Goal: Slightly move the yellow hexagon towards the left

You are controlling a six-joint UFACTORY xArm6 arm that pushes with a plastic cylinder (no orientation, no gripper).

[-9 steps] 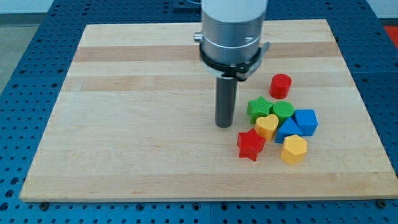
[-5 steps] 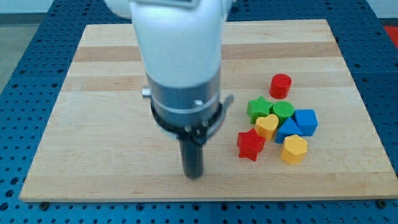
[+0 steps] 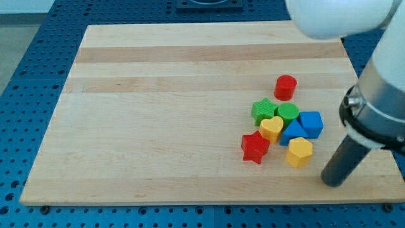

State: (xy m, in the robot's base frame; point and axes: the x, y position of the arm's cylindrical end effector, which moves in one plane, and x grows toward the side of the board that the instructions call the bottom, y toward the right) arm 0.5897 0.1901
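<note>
The yellow hexagon (image 3: 299,152) lies at the lower right of the block cluster on the wooden board (image 3: 158,114). My tip (image 3: 333,182) rests on the board to the right of and slightly below the hexagon, a short gap away, not touching it. The rod rises up and to the right into the arm's grey collar at the view's right edge.
The cluster also holds a red star (image 3: 255,147), yellow heart (image 3: 272,128), green star (image 3: 262,111), a green block (image 3: 288,113), blue triangle (image 3: 292,132) and blue block (image 3: 311,123). A red cylinder (image 3: 285,87) stands apart above.
My tip has swung from left of the cluster, down along the board's bottom, to the right of the yellow hexagon. No block has moved.
</note>
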